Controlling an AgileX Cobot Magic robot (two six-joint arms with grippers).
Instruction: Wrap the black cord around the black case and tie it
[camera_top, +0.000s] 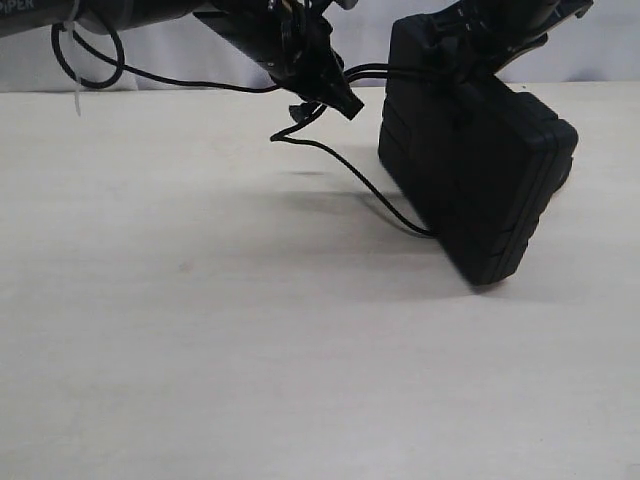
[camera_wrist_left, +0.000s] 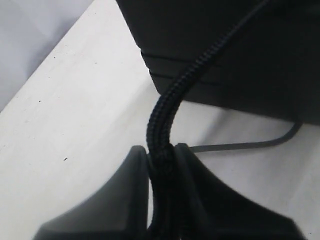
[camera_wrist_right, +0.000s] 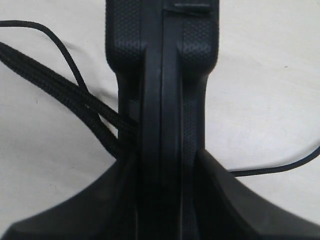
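Black case (camera_top: 480, 180) between right hand (camera_wrist_right: 167, 155) fingers

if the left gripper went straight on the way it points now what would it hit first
Most likely the black case: the left gripper, pinching the black cord, points at its side wall. The gap between them is hard to judge.

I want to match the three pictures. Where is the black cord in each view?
Exterior: the cord hangs from the left gripper, upper middle, down to the table by the case.
Left wrist: centre, the cord pinched in the left gripper, running to the case.
Right wrist: strands meet the case that the right gripper holds.
Shared landmark: the case.
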